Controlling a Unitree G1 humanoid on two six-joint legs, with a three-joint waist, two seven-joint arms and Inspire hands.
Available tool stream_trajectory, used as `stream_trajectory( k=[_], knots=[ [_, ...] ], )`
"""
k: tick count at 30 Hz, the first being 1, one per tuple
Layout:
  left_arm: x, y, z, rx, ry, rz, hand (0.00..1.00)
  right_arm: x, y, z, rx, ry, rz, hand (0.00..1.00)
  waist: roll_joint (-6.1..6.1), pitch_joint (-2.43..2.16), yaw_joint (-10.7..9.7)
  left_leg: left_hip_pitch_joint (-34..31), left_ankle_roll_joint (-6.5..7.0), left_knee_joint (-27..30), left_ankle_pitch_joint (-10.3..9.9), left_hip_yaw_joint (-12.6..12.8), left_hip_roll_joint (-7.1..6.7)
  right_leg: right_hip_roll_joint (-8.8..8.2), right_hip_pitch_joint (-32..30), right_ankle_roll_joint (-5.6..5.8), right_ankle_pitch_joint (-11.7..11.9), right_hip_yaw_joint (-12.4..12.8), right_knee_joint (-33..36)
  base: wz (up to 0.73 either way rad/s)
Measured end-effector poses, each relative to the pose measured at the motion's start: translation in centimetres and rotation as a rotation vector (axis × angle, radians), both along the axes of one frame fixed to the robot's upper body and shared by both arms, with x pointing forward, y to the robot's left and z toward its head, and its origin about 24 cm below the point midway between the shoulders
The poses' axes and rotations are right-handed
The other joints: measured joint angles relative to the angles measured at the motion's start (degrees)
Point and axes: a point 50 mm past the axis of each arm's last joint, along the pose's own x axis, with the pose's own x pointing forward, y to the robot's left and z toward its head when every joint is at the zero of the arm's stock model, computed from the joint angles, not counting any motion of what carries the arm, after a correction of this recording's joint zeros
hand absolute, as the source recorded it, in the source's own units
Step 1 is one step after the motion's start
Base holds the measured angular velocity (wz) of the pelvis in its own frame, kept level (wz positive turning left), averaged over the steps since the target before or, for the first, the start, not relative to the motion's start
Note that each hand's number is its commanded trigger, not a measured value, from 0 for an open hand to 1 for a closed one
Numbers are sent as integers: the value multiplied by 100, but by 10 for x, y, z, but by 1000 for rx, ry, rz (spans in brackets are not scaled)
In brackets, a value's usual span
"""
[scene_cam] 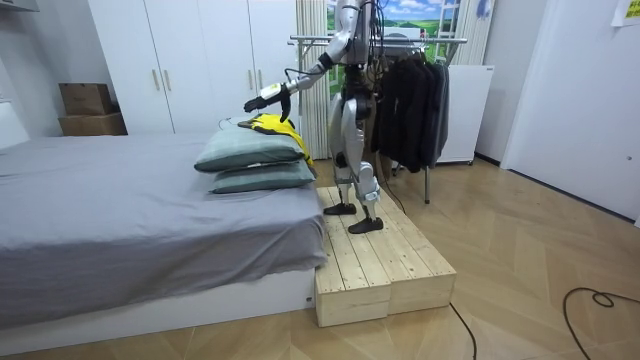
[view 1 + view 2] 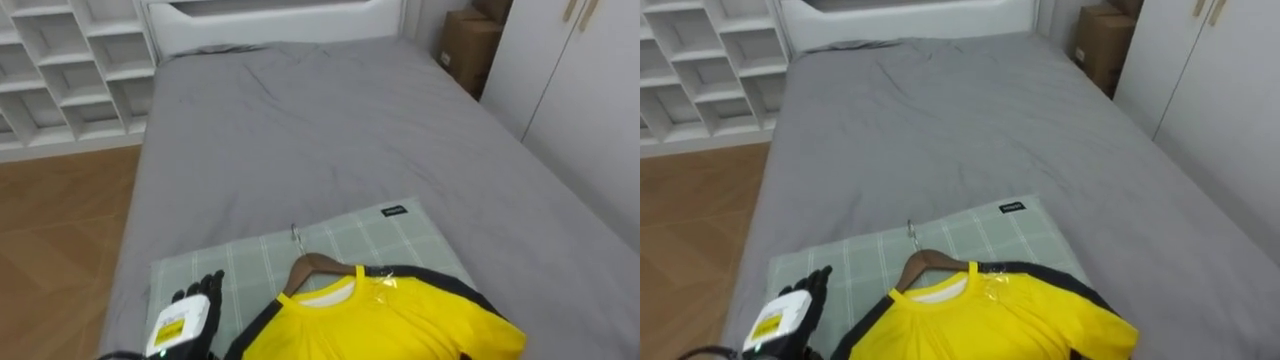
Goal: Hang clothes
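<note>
ok so the left hand hovers over the left edge of the green checked pillow, fingers loose and spread, holding nothing. Just to its right the yellow shirt lies flat on that pillow, already threaded on a wooden hanger with the metal hook pointing up the grey bed. Hand and hanger are near each other but not touching.

My read: this is the reach-in for the pickup. Best bet is to grab the hanger by its wooden neck right under the hook, not the fabric. Pinch cloth and the shirt could slide off one shoulder when it's lifted. Coming down from above makes sense, since the pillow is soft and will give under the fingers.

In the room view the robot stands on a wooden platform at the foot of the bed, with the clothes rack right behind it, already carrying dark garments. A cardboard box sits by the wardrobe, can't tell what's inside
</note>
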Motion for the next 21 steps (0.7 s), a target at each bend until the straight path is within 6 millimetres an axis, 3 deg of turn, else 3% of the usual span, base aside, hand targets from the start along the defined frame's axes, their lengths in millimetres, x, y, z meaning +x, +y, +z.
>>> stream_trajectory(
  k=[6, 9, 14, 21],
  knots=[
    [18, 5, 9, -54, -34, 46, 0, 28, -4, 7, -4, -96, -15, 0, 138, 70, -42, -218, -22, 2, 21, 14, 19, 2, -215, -23, 24, -32, -10, -1],
    [28, 7, 17, -48, -55, 49, 0, 38, -5, 9, -3, -126, -17, 0, 199, 77, -46, -464, -28, 39, 34, 12, 27, -11, -466, -61, 68, -69, 66, 0],
    [40, 10, 27, -47, -93, 57, 0, 48, -4, 12, -3, -161, -22, 0, 182, 103, -48, -620, -53, 53, 51, 20, 33, -12, -676, -79, 78, -71, 194, 0],
    [59, 22, 44, -19, -122, 80, 0, 71, -2, 17, 5, -205, -12, 0, 58, 199, -60, -1023, -25, 200, 99, 4, -33, -94, -991, -79, 78, -98, 211, 3]
  ],
)
